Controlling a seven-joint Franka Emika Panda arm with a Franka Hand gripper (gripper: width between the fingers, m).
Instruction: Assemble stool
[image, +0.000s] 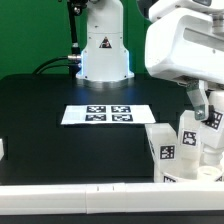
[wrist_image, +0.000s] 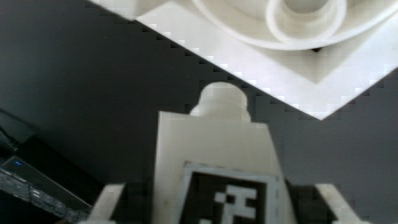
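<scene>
In the wrist view a white stool leg (wrist_image: 217, 150) stands between my gripper's (wrist_image: 221, 206) fingers (wrist_image: 111, 205), its black-and-white tag facing the camera and its rounded peg end pointing away. The gripper is shut on this leg. Beyond the peg lies the round ring-shaped seat (wrist_image: 299, 22), tucked into a corner of the white rails. In the exterior view the gripper (image: 207, 112) hangs at the right with the tagged leg (image: 212, 120) in it. Below it two more tagged legs (image: 165, 150) (image: 187, 138) stand close together, and the seat shows beside them.
The marker board (image: 108, 114) lies flat in the middle of the black table. White border rails (image: 90, 188) run along the front edge and form a corner (wrist_image: 267, 75) by the seat. The robot base (image: 104, 50) stands at the back. A small white piece (image: 3, 148) shows at the exterior view's left edge.
</scene>
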